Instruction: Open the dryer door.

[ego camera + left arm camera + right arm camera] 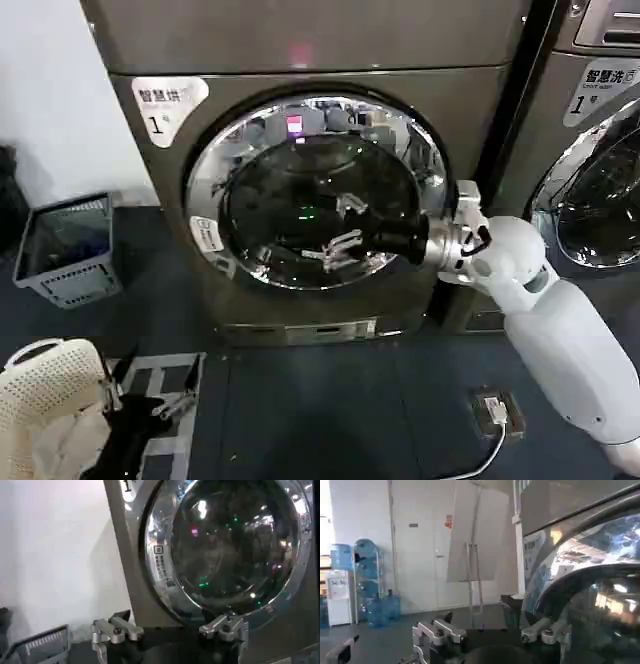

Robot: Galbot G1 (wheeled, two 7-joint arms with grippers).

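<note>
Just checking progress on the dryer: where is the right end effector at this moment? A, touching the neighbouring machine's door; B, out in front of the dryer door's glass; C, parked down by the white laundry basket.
B: the right end effector is extended in front of the dryer door, fingers spread open over the dark glass.

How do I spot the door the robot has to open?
Find the big dark dryer beside the white wall. Its door is the round, shiny-ringed window filling its front. Unlike the neighbour machine's door, this one has the right gripper in front of its dark glass.

Head view looks down at the dryer door (315, 190); both wrist views face it close up
</note>
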